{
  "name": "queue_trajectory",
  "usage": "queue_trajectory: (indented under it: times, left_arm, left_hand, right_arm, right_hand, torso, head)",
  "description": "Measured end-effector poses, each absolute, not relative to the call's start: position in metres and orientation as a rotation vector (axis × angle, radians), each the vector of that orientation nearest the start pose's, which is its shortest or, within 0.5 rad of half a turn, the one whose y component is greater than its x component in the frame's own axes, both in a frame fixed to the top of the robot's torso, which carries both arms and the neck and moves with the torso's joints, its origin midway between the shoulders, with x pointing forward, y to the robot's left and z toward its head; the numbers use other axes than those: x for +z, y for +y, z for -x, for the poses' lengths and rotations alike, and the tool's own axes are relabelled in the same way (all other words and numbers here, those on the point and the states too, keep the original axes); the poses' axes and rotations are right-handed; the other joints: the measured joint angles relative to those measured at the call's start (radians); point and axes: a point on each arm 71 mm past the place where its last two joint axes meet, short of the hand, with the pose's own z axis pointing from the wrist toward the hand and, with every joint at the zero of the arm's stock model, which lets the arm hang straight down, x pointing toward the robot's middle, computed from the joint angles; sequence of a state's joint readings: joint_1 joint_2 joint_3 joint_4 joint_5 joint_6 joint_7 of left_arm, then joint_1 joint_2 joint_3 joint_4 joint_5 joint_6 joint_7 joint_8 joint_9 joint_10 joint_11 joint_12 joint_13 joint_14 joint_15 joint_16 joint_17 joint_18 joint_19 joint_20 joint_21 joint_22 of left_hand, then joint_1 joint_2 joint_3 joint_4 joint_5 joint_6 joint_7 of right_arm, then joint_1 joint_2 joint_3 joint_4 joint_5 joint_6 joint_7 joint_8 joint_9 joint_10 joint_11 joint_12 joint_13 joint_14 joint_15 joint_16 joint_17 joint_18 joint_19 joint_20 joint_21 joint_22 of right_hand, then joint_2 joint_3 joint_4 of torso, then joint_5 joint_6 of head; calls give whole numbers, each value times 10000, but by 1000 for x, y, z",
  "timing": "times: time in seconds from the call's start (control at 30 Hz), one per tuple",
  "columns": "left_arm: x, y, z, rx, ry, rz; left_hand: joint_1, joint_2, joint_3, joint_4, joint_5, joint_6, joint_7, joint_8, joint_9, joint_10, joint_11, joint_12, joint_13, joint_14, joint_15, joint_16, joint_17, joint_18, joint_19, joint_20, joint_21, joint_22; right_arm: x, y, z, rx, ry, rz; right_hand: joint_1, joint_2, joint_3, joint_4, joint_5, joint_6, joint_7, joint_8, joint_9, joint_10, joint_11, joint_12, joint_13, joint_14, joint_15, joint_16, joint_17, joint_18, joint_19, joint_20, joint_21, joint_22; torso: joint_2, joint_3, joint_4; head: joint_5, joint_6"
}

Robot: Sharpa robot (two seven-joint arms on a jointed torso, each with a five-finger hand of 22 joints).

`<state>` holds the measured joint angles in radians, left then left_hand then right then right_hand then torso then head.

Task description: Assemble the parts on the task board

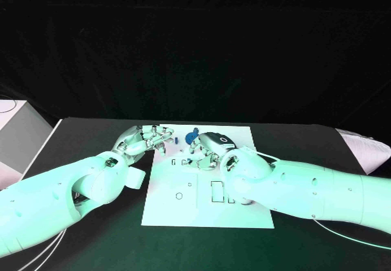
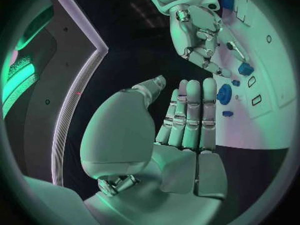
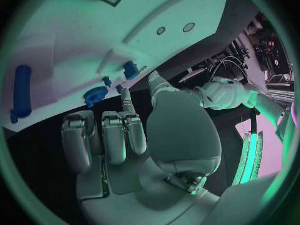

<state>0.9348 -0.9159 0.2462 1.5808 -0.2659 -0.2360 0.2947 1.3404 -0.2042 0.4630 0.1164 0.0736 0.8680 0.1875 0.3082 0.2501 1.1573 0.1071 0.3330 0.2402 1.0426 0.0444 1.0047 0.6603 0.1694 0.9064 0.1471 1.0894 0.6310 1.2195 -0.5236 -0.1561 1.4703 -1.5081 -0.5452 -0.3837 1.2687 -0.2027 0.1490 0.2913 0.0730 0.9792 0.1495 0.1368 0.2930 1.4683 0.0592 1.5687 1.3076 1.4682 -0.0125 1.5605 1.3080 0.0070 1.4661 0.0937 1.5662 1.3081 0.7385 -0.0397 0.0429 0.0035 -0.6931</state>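
Note:
The white task board (image 1: 204,212) lies in the middle of the black table. Blue parts sit at its far end: a round one (image 1: 193,137) and a small one (image 1: 173,139). In the left wrist view the round part (image 2: 224,93) lies just beyond my left hand (image 2: 187,117), whose fingers are straight and hold nothing. My left hand (image 1: 145,139) hovers at the board's far left corner. My right hand (image 1: 208,151) hangs over the board's far middle, holding nothing. In the right wrist view, one finger (image 3: 127,100) of my right hand (image 3: 109,135) reaches toward a small blue part (image 3: 119,89).
A long blue part (image 3: 22,92), a round part (image 3: 95,95) and a blue block (image 3: 131,70) lie on the board (image 3: 75,40). Rectangular slots (image 1: 216,192) and small holes (image 1: 179,196) mark its near half. A white box (image 1: 16,132) stands at the table's left.

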Motion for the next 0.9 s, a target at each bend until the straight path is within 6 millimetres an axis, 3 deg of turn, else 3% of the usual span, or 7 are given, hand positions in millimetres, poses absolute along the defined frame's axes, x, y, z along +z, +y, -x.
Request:
queue_trajectory:
  times: [0.13, 0.23, 0.27, 0.33, 0.47, 0.63, 0.9]
  left_arm:
    - [-197, 230, -468, -15230, 15013, 10252]
    - [-199, 229, -468, -14962, 15347, 10229]
    - [-200, 230, -468, -14848, 15470, 10203]
    - [-202, 231, -470, -14516, 15800, 10106]
    - [-200, 231, -477, -13769, 16557, 9649]
    - [-191, 226, -491, -12813, 17904, 8512]
    - [-176, 209, -511, -10365, 20008, 6816]
  left_hand:
    - [-123, 200, -392, 101, 45, -324, -131, 870, 478, -1034, -126, 3321, 2373, 1554, -113, 2273, 2527, -15, 1164, -102, 1122, 1586]
    - [-460, 295, -532, 466, 45, -536, -183, 1552, 878, -1455, -171, 5388, 3651, 3162, -163, 3960, 5138, -476, 2546, -144, 2231, 3440]
    - [-510, 311, -555, 566, 45, -552, -198, 1721, 982, -1484, -200, 5840, 3940, 3474, -182, 4261, 5665, -482, 2846, -163, 2464, 3842]
    - [-717, 349, -657, 820, 46, -587, -233, 2055, 1200, -1203, -233, 6877, 4849, 3980, -221, 4711, 6358, -625, 3371, -204, 2861, 4569]
    - [-977, 423, -865, 1327, 45, -565, -397, 2647, 1658, 201, -389, 8789, 7050, 4227, -337, 5267, 6479, -786, 4222, -338, 3446, 5744]
    - [-1012, 458, -966, 1618, 45, -476, -485, 3001, 1974, 976, -500, 9697, 8291, 4225, -409, 5425, 6479, -941, 4536, -451, 3631, 6232]
    - [-1301, 643, -987, 1694, 45, -642, -502, 3043, 2078, 666, -480, 9478, 7897, 4225, -409, 5425, 6479, -941, 4535, -452, 3630, 6172]
  right_arm:
    - [-189, -83, -476, 7127, 15611, 707]
    - [-180, -97, -481, 7535, 15640, 427]
    - [-177, -101, -483, 7666, 15659, 304]
    - [-171, -114, -487, 7968, 15706, -40]
    - [-162, -140, -494, 8432, 15757, -858]
    - [-152, -174, -500, 8722, 15690, -1970]
    - [-147, -207, -507, 8696, 15593, -3088]
  right_hand:
    - [189, 182, 0, 0, 181, -101, 28, 0, -16, -37, 37, 0, 0, -36, 36, 0, -1, 0, 0, 0, 0, 0]
    - [493, 268, 132, -42, 371, -146, 73, 0, -27, -3, 71, 0, -1, -1, 71, -49, -1, 0, 0, 71, 0, -1]
    - [579, 301, 190, -42, 433, -147, 75, 0, -27, -3, 71, 0, -1, -1, 70, -56, -1, 0, 0, 71, 0, 0]
    - [701, 303, 240, -70, 544, -148, 75, 0, -28, -2, 71, 0, -1, -2, 70, -56, -1, 0, 0, 71, 0, -1]
    - [844, 312, 309, -84, 720, -148, 76, 0, -27, -2, 72, 0, -1, -1, 70, -56, -1, 0, 1, 71, 0, -1]
    - [876, 282, 335, -110, 779, -148, 76, 59, -27, -2, 71, 0, -2, -1, 70, -56, -2, -1, 0, 71, 0, -2]
    - [884, 274, 336, -111, 779, -148, 75, 59, -27, -2, 71, 0, -2, -1, 70, -56, -3, -1, 0, 70, 0, -3]
  torso:
    - [-55, 2, -14]
    - [-111, 13, -27]
    - [-133, 20, -34]
    - [-172, 33, -40]
    - [-271, 73, -47]
    - [-383, 118, -40]
    - [-506, 174, -14]
  head:
    - [67, 33]
    - [101, 37]
    - [119, 38]
    - [148, 42]
    - [194, 7]
    - [263, -53]
    - [334, -151]
